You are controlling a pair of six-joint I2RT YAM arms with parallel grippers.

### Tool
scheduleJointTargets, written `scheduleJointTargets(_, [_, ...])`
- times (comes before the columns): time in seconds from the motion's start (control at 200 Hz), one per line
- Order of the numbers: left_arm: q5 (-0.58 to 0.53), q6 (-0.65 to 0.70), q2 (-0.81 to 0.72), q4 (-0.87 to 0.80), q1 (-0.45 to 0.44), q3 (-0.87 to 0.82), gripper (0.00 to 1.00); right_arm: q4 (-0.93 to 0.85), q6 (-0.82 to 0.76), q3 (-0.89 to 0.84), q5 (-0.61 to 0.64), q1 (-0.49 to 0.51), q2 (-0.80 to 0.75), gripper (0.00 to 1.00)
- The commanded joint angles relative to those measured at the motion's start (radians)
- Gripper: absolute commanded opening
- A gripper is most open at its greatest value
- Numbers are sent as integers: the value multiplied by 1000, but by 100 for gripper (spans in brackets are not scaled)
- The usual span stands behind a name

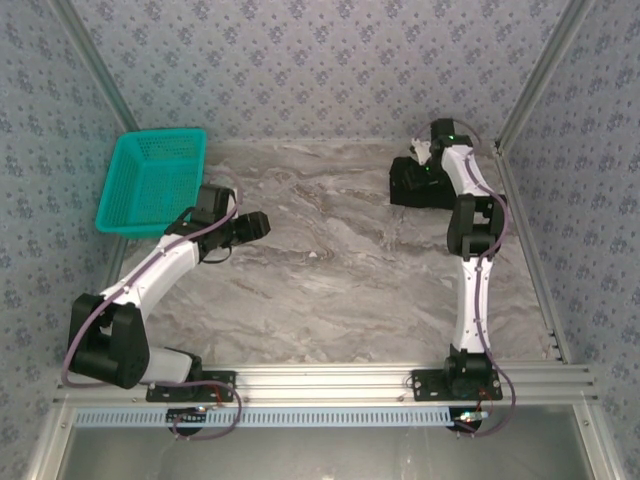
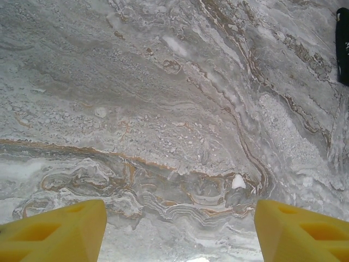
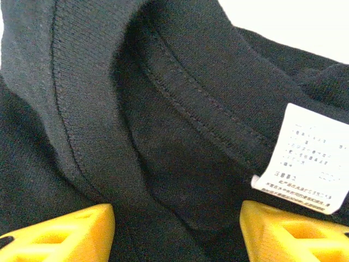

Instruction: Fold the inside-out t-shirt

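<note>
- Top external view: the black soft-cloth t-shirt (image 1: 415,188) lay bunched in a dark heap at the far right of the grey marble-patterned table (image 1: 330,290), close to the right-hand frame post.
- The right arm reached straight out from its base, and the right gripper (image 1: 428,165) sat on top of that heap.
- The left arm stretched diagonally toward the middle, with the left gripper (image 1: 255,225) over bare table, well apart from the shirt.
- A teal plastic mesh basket (image 1: 150,185) stood at the far left corner, just beyond the left arm's wrist.
- Left wrist view: the left gripper (image 2: 180,210) was released, its yellow fingers (image 2: 54,234) spread wide with nothing between them.
- Veined table surface (image 2: 163,98) lay below it, and a thin strip of the black shirt (image 2: 342,46) showed at the upper right edge.
- Right wrist view: the right gripper (image 3: 177,213) also stood unclenched, its yellow fingers (image 3: 60,234) wide apart and not pinching anything.
- The shirt's black cloth (image 3: 163,109) lay right in front of them, showing stitched seams and a ribbed band.
- A white printed care label (image 3: 305,158) lay on the cloth just above the right-hand finger.
- Whether the fingertips touched the cloth could not be told.
</note>
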Motion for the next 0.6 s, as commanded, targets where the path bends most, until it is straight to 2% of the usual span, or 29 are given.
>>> scheduleJointTargets(0.0, [-32, 32, -17, -24, 7, 16, 72, -72, -74, 44, 34, -2, -13, 66])
scheduleJointTargets(0.08, [-76, 56, -13, -27, 15, 32, 73, -21, -27, -42, 25, 20, -132, 67])
scheduleJointTargets(0.245, [-221, 93, -70, 72, 32, -20, 84, 342, 130, -564, 57, 89, -557, 73])
scheduleJointTargets(0.345, [-329, 118, -131, 157, 43, -90, 94, 491, 200, -838, 167, 142, -791, 86])
scheduleJointTargets(0.465, [-438, 149, -205, 251, 57, -190, 98, 618, 286, -1130, 298, 196, -1028, 99])
scheduleJointTargets(0.595, [-524, 176, -258, 309, 78, -284, 98, 668, 354, -1384, 447, 210, -1201, 100])
